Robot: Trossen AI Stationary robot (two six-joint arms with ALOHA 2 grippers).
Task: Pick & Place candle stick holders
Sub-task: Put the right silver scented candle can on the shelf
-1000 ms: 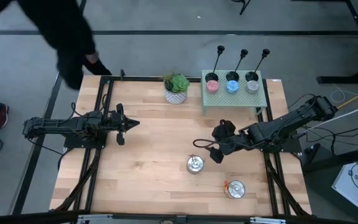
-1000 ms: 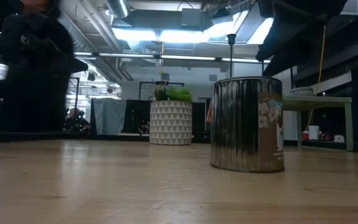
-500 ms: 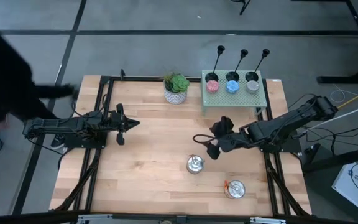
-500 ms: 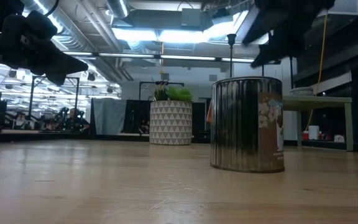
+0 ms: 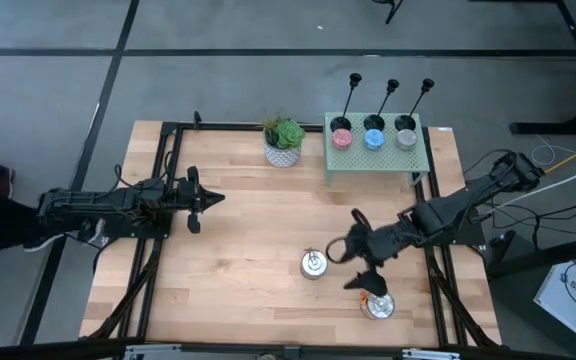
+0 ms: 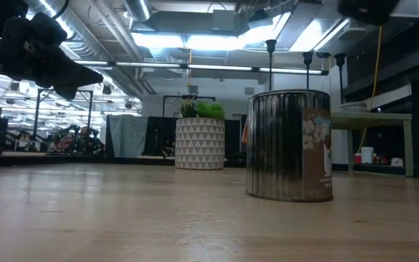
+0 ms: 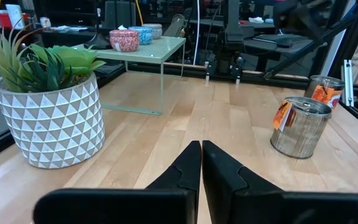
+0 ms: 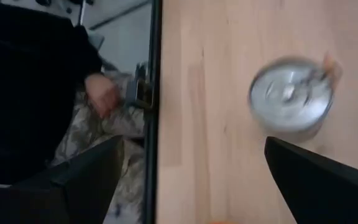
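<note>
Two hands, neither carrying anything: the right hand (image 5: 360,262) hangs spread wide between the two silver tins (image 5: 313,264) toward the counter's (image 5: 238,260) five o'clock; the left hand (image 5: 203,199), clenched, waits at nine. The three candle stick holders (image 5: 389,103) stand at one o'clock on the green rack (image 5: 373,158), probably light, rigid and tippy; I'd pinch the thin stem low.

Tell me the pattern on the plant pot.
White pot with grey triangle pattern; the left wrist view shows it best.

Three candle stick holders (image 5: 390,96) stand behind the candles (image 5: 373,138).
</note>
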